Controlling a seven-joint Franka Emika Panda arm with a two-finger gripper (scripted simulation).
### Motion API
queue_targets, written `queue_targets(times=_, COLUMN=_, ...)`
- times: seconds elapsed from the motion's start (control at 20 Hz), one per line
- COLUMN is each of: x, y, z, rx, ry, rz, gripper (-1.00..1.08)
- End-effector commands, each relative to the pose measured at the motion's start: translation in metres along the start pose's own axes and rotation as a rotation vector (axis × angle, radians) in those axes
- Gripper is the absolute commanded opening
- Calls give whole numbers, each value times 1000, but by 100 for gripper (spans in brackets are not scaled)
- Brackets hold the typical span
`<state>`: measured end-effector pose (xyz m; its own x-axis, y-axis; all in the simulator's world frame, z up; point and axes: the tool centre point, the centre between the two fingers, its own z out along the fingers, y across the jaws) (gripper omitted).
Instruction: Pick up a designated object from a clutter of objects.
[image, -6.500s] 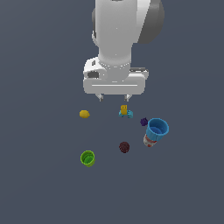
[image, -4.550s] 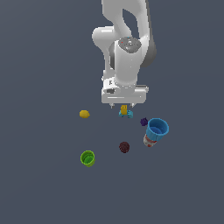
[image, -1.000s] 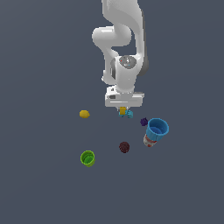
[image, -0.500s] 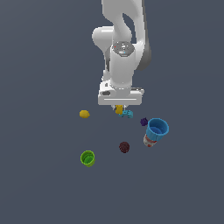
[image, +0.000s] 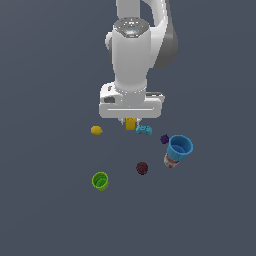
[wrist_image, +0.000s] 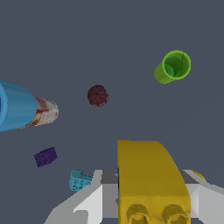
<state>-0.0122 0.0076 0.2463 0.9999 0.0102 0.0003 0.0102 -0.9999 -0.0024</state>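
The hand (image: 131, 121) is clamped on the yellow brick (image: 131, 124), holding it just left of the cyan toy (image: 144, 130) in the exterior view, above the bench (image: 50, 210).

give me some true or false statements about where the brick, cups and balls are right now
1. The small yellow studded toy brick sits between the fingers of the gripper. True.
2. The green cup is stacked inside the blue cup. False: they are far apart.
3. The dark maroon ball lies apart from the gripper. True.
4. The small cyan toy is in the gripper. False: it lies beside it.
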Motion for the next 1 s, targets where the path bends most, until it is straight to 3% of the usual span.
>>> queue_targets(times=0.0, x=13, y=6, z=-17, rx=-1, ry=0, rz=0, gripper=-100)
queue_targets(times=0.95, x=96, y=44, z=-119, rx=-2, ry=0, rz=0, gripper=-100)
